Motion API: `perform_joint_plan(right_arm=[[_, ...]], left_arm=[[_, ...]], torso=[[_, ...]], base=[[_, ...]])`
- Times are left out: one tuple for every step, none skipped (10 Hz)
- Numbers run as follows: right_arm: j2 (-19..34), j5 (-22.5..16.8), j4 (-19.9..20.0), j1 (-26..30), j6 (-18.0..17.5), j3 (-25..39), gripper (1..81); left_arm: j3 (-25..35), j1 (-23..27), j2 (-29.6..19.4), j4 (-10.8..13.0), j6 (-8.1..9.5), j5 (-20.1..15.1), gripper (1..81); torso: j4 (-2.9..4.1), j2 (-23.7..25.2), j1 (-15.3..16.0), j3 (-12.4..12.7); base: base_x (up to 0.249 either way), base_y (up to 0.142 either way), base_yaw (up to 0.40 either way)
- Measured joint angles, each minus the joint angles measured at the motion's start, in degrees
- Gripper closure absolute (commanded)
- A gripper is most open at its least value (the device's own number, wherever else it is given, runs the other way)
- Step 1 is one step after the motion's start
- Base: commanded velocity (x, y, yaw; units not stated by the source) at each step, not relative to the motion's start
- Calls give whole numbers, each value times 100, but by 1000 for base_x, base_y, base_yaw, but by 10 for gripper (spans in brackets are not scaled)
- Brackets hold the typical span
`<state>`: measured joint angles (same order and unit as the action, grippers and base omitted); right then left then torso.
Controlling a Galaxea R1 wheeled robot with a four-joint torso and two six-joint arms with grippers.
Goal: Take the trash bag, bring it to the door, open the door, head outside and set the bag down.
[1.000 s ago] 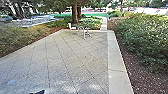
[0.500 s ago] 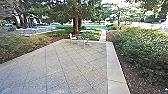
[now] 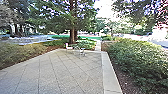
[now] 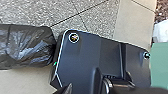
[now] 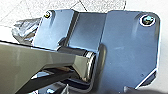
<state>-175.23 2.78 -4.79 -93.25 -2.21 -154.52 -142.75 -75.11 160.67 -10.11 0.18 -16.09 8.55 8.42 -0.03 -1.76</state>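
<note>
- Head view: a paved terrace (image 3: 62,72) with slanting joints stretches ahead, edged on the right by a smooth pale strip (image 3: 108,75). Beyond that are bare soil and a leafy hedge (image 3: 140,60). Near the far edge stand a light chair (image 3: 67,47) and a small table (image 3: 79,48), with a tree trunk (image 3: 72,32) behind them and a narrow path (image 3: 98,46) leading off.
- Left wrist view: the dark, glossy trash bag (image 4: 27,47) is at one end of the robot's plate, its narrowed end toward the plate. I cannot tell whether it hangs or rests on the ground. The left gripper's state I cannot tell.
- Right wrist view: crumpled, shiny plastic of the bag appears past the plate's edge. I cannot tell the right gripper's state.
</note>
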Motion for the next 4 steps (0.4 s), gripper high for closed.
perform_joint_plan(right_arm=[[-2,13,5,-16,-13,5,10],[-7,-4,2,-46,-16,5,10],[-11,0,2,-33,-13,5,10],[-11,0,5,-27,-16,5,10]], left_arm=[[-113,-100,223,5,-196,179,10],[-293,-247,377,5,-343,289,10],[-518,-444,510,9,-500,396,10],[-714,-664,653,18,-627,474,10]], torso=[[-96,5,-5,53],[-127,7,-2,99],[-127,7,-5,90],[-127,7,-5,85]], base=[[0,0,0],[0,0,0],[0,0,0],[0,0,0]])
